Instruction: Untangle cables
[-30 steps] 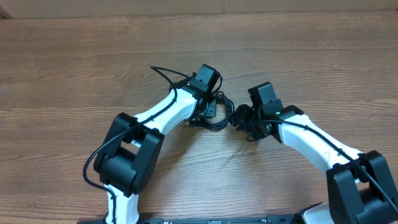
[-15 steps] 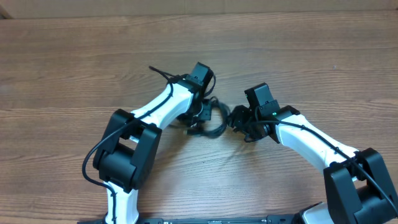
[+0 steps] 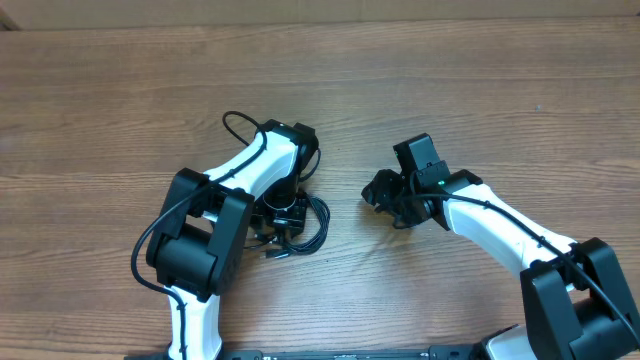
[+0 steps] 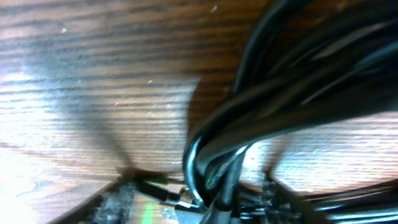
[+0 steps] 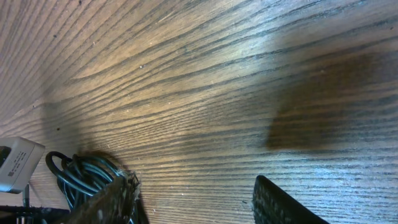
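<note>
The cables (image 3: 305, 225) are being supported by the table (image 3: 120, 90), left of centre, under and just right of the left gripper (image 3: 281, 214). The right gripper (image 3: 378, 190) is being held well apart from them, further right and slightly behind.

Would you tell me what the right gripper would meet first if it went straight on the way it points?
Probably bare table: the right gripper faces wood, with the cables off to one side.
</note>
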You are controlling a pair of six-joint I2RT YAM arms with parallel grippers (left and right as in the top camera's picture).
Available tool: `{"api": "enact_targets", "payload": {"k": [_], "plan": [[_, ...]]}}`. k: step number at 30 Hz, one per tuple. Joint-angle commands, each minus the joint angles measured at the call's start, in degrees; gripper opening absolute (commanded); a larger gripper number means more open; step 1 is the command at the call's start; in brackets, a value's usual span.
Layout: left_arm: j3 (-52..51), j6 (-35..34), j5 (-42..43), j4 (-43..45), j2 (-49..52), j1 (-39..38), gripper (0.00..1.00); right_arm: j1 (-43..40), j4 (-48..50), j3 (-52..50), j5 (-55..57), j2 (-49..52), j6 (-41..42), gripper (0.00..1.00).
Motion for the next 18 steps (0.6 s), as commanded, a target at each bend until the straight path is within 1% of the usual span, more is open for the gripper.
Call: {"api": "enact_targets", "payload": {"k": [1,3,11,15,18], "plan": [[-0.81,0.44,-0.22,0.66,1.73,0.31,0.68,0.22,0.24,0.02,0.59,0.28,0.39,0.59],[0.2,0.42,1.9,-0.11,1.6,0.31,0.66,0.22,0.28,0.02,0.59,0.28,0.39,0.6],[9.46,0.44,1.9,-4.76,-2.99,0.31,0.67,0.22,0.24,0.02,0.59,0.28,0.37,0.61],[10.93,0.09,1.44,-2.49,-4.28,0.33,0.72,0.22,0.26,0.02,0.59,0.28,0.39,0.62],[10.62,-4.33,-2.23,-0.15,-3.76,0.31,0.72,0.22,0.26,0.02,0.61,0.28,0.39,0.62]]}}
